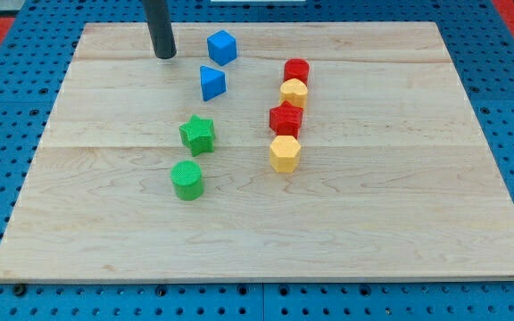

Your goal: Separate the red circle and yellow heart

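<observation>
The red circle (296, 70) sits near the top middle of the wooden board (400, 205), touching the yellow heart (294, 91) just below it. My tip (164, 55) rests on the board at the upper left, well to the left of both, with the blue cube (222, 46) and the blue triangle (211, 82) lying between my tip and the pair. The rod rises out of the view's top.
A red star (286, 119) and a yellow hexagon (285, 153) continue the column below the heart. A green star (197, 134) and a green circle (186, 179) lie left of centre. Blue pegboard (7, 107) surrounds the board.
</observation>
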Tool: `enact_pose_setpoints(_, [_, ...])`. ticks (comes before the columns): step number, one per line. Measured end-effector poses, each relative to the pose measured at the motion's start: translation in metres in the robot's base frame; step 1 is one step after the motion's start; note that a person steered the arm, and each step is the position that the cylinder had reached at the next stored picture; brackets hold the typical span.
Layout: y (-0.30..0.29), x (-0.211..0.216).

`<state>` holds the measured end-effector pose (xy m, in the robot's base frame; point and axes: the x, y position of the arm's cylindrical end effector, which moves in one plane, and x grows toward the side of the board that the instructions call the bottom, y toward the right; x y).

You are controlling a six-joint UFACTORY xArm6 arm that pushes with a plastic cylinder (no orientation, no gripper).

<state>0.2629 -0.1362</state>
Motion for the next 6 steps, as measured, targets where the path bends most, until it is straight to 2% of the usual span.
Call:
enact_pose_setpoints(3, [0.038,0.008])
enact_pose_setpoints(6, [0.051,0.015])
